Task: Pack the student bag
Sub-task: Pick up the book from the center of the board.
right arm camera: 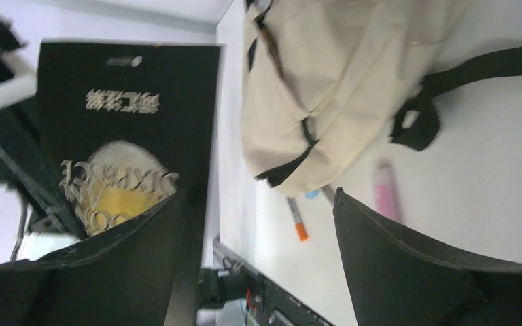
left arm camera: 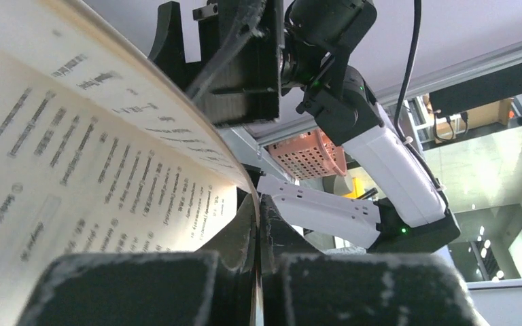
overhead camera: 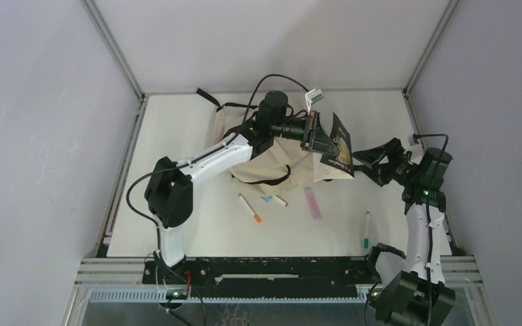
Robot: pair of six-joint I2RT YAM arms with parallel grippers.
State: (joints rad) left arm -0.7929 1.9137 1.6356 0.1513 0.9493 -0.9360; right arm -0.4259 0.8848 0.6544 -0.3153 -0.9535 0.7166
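Your right gripper fills the bottom of the view, its dark jaws spread wide apart; on the left a black book stands upright with its cover lettering upside down and a yellow-and-white picture below it; one jaw crosses in front of its lower part, contact unclear; the student bag lies slumped on the white bench, a black strap trailing away; an orange-tipped pen lies between the bag and the railed bench edge; a pink stick lies beside it.
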